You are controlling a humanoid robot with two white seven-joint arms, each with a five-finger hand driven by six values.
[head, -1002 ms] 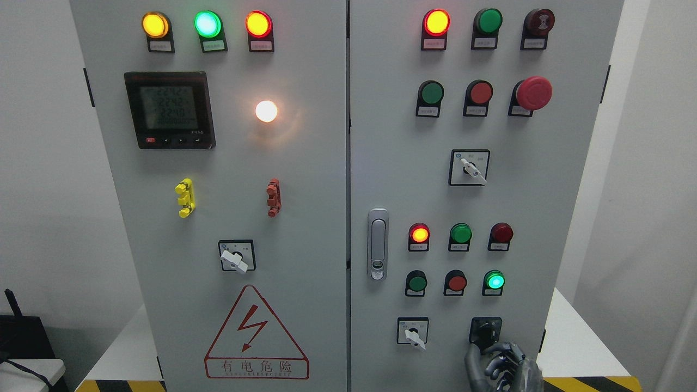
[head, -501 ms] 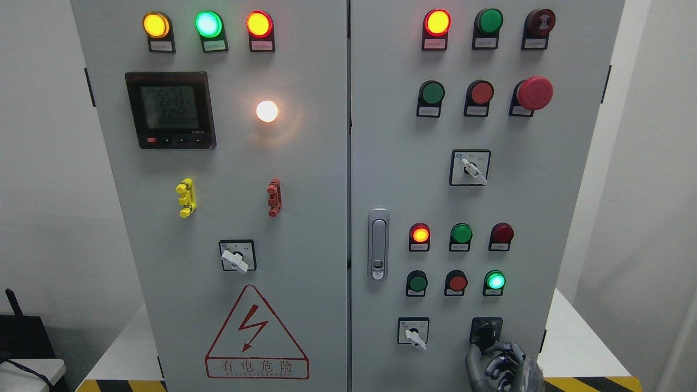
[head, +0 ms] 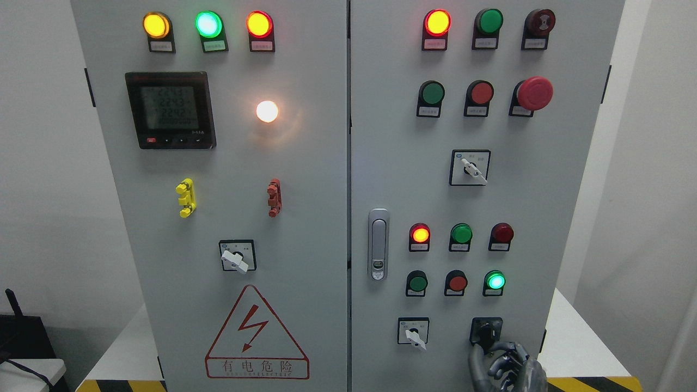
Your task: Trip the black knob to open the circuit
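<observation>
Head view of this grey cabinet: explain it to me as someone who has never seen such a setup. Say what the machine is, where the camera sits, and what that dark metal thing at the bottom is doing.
The camera sits on a humanoid robot's head, looking straight at an electrical control cabinet with two doors. The left door carries three lit lamps, a digital meter, a glowing white lamp, a white-handled switch and a red warning triangle. The right door carries rows of red and green lamps and buttons, a big red emergency stop button, a silver door latch and more rotary switches.

The dark metal thing is the right robot hand, coming up from the lower right. Its fingers reach the black knob at the bottom of the right door; whether they actually grip it is hard to tell. The left robot hand is out of view.
</observation>
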